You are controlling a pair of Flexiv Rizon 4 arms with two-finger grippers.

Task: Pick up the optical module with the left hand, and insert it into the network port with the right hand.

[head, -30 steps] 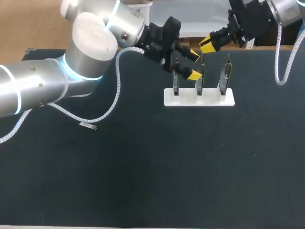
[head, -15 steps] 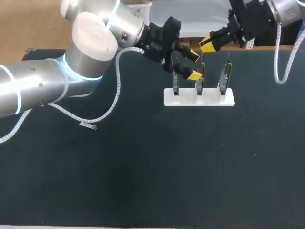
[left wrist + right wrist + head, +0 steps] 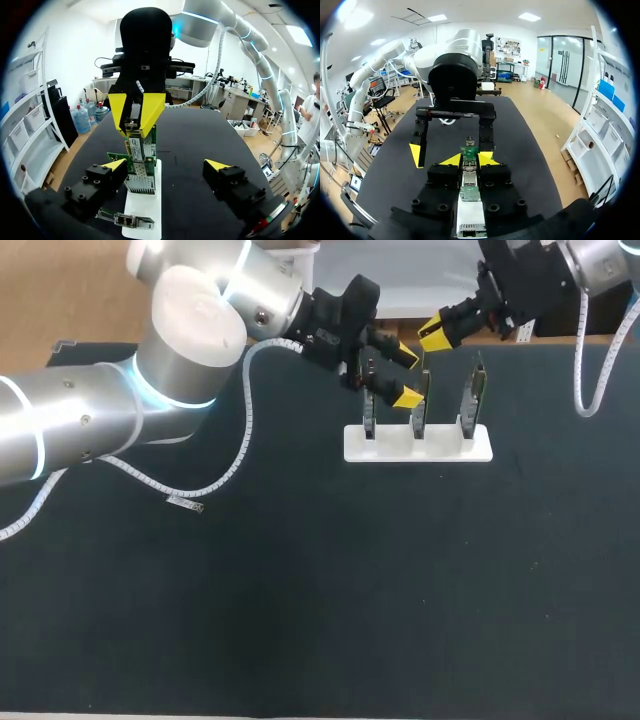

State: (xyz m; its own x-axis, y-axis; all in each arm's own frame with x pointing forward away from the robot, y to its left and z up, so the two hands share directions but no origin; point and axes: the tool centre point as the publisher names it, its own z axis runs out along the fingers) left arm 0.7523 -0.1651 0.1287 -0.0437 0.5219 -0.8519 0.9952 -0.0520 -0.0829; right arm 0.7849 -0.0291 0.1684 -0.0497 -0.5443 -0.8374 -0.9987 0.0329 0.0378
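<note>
Three green cards [image 3: 473,398] stand upright in a white holder [image 3: 440,448], at about 1 o'clock from the middle of the table [image 3: 300,590]. My left claw [image 3: 403,375] hangs over the row, at about 11 o'clock from the middle card [image 3: 419,410]. Its fingers are spread wide and grip nothing. In the left wrist view a card stands between them, closer to one finger, and I cannot tell whether it touches that finger. My right claw [image 3: 436,332] sits at 1 o'clock from the middle card, ahead and to the right of my left. Its yellow tips are pinched on the optical module [image 3: 132,117], a small metal piece standing just at the card's top edge. Whether it is pushed home I cannot tell.
</note>
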